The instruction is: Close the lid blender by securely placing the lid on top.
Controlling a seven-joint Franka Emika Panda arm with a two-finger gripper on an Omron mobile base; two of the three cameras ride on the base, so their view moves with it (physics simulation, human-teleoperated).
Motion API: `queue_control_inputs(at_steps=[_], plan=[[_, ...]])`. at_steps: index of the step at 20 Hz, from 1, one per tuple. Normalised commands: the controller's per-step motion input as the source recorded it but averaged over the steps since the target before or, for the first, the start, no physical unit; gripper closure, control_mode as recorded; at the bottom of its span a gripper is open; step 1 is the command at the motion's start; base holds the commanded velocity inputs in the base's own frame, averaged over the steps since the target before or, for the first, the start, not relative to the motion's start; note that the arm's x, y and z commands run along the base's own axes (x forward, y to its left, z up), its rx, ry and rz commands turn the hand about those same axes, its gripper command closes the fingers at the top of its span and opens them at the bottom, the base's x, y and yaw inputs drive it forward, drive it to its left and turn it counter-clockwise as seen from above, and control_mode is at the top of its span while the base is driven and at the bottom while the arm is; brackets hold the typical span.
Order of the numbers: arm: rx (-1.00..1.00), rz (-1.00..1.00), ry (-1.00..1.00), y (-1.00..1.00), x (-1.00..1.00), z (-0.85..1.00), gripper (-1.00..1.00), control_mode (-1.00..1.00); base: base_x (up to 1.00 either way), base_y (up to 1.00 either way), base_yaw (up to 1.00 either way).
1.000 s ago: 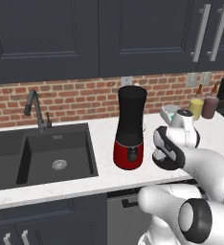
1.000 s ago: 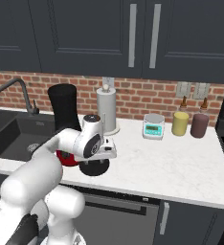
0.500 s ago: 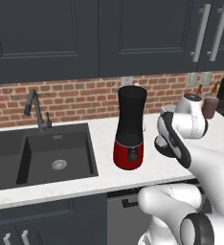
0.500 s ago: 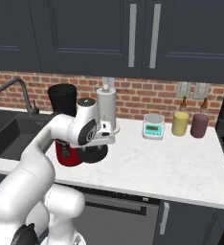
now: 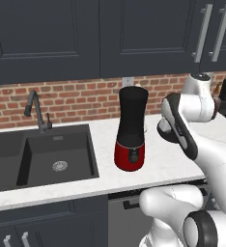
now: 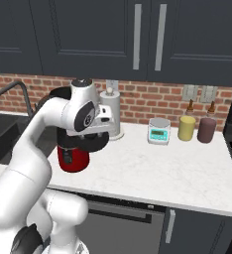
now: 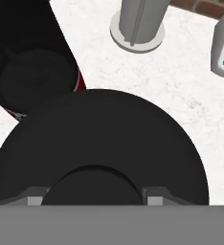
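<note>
Two claw (image 7: pixel 92 198) fingers clamp the lid (image 7: pixel 104 143).

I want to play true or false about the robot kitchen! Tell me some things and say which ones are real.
1. The hand holds the black lid. True.
2. The lid already sits on the blender. False: it is still up in the air beside the jar, whose top is open.
3. The blender has a red base. True.
4. The blender stands inside the sink. False: it stands on the white counter, right of the sink.
5. A kitchen scale stands by the brick wall. True.
</note>
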Motion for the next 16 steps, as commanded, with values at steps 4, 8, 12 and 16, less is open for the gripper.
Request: queue_control_inputs(at_steps=[4,8,12,16], plan=[[0.0,0.0,0.0,0.15,0.0,0.76,1.0,-1.0,0.0,0.0,0.0],[0.04,0.0,0.01,0.02,0.0,0.52,1.0,-1.0,0.0,0.0,0.0],[0.12,-0.01,0.0,0.0,0.0,0.36,1.0,-1.0,0.0,0.0,0.0],[0.16,-0.01,0.0,0.01,0.0,0.07,1.0,-1.0,0.0,0.0,0.0]])
